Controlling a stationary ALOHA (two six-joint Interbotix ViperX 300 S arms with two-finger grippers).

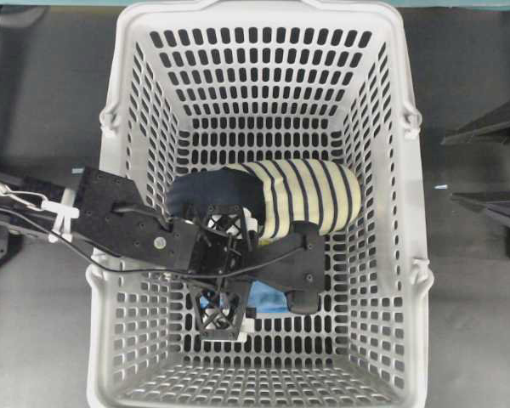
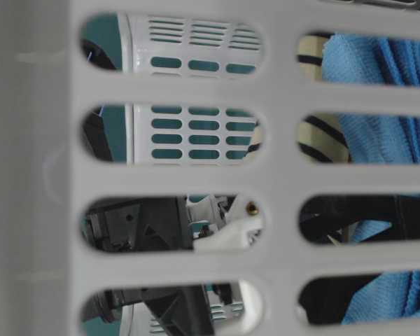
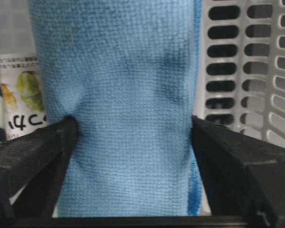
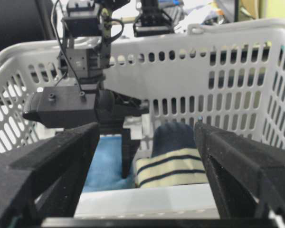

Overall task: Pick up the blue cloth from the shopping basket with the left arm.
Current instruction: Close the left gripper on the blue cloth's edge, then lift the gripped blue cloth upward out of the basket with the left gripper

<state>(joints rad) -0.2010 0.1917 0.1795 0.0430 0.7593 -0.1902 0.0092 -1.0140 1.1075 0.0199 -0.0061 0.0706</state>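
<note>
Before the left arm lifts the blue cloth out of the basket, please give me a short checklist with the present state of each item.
1. Left tool closed on the blue cloth: ok, both fingers press into the fabric, seen in the left wrist view.
2. Striped slipper outside the grip: ok, it lies beside the cloth.
3. Printed packet free of the cloth: cannot tell.
4. Right tool out of the way: ok, open and outside the shopping basket.
5. Cloth off the basket floor: cannot tell.
</note>
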